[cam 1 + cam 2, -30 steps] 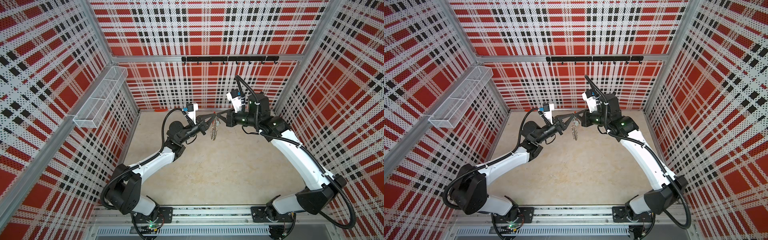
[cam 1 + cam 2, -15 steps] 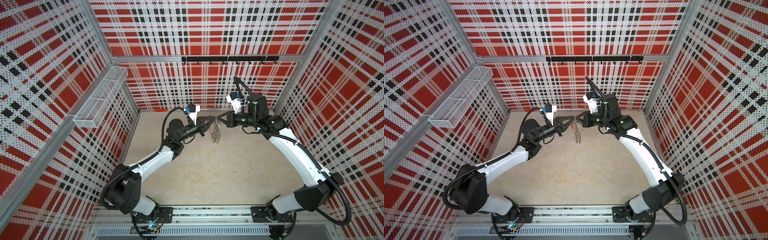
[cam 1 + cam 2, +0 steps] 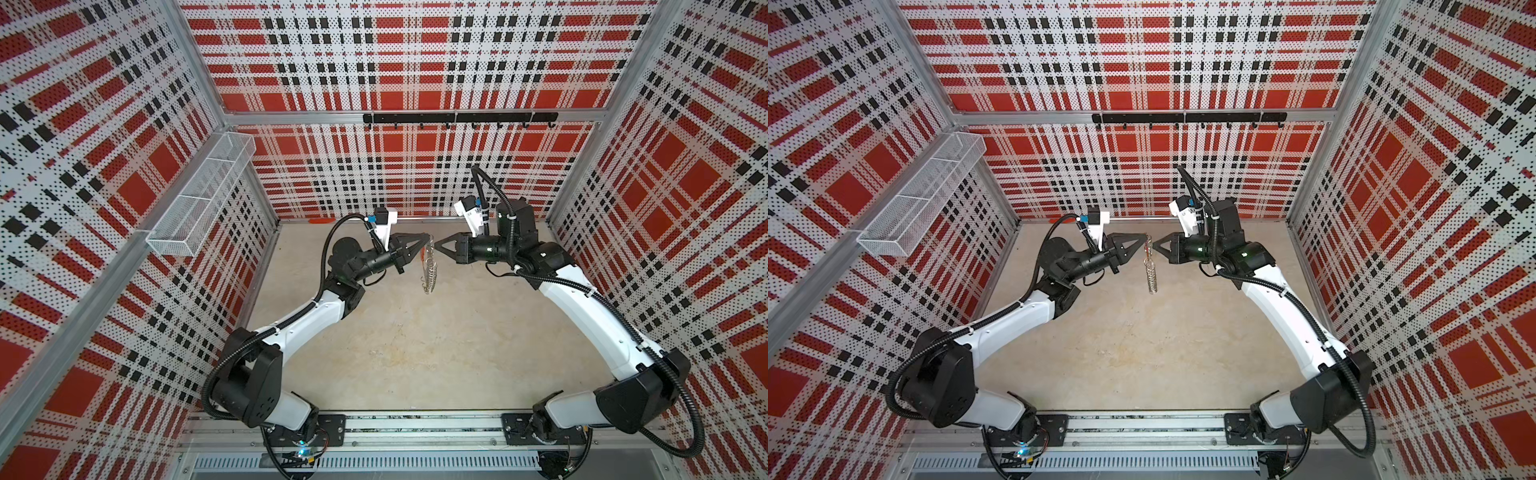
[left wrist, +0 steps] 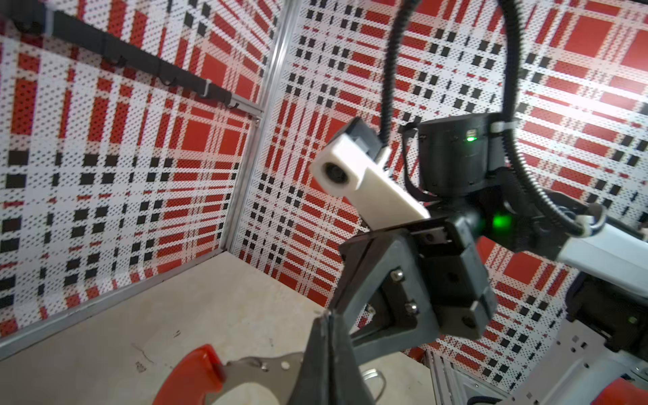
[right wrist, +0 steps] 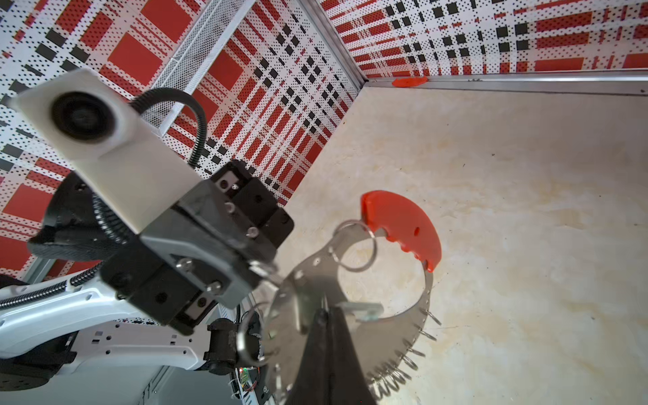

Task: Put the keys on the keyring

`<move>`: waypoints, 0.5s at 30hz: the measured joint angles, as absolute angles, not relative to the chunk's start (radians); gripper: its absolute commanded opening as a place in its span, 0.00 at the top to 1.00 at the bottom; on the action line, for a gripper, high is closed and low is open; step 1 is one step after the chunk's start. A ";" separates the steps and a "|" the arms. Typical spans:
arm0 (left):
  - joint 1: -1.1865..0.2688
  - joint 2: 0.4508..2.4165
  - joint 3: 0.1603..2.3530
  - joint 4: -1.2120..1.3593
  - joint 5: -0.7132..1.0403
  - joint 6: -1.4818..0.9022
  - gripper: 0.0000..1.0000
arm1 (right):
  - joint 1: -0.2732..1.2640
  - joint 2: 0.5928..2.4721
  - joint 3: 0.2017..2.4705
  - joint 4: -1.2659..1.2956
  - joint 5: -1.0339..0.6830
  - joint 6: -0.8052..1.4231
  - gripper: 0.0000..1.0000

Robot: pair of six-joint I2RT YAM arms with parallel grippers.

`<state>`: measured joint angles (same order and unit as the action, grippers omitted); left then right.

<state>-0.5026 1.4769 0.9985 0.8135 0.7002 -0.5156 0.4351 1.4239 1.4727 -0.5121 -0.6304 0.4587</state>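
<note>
Threading is the step in hand, we judge. The keys [image 5: 366, 311], low in the centre of the right wrist view, lie against the inner edge of the keyring [image 5: 312, 277], under its red segment [image 5: 403, 224]. The right gripper [image 5: 324, 314] is clamped tight, apparently on the keys, and the left gripper [image 5: 268, 273] pinches the hoop's plate. We should brace the hoop and steer the key slowly toward one of the wire loops [image 5: 403, 371]. In both top views the keyring hangs just below centre, off the table [image 3: 415, 353].

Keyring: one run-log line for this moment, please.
keyring held above table | left end effector shut on keyring | right end effector shut on keys at hoop | threaded: cannot tell
</note>
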 measured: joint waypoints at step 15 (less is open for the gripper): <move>-0.504 1.493 0.999 0.862 0.728 -0.525 1.00 | 0.435 1.358 1.541 -0.529 -0.599 0.399 1.00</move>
<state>-0.5037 1.4929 0.9985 0.8619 0.7277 -0.5255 0.4351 1.3582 1.5410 -0.5285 -0.5991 0.3992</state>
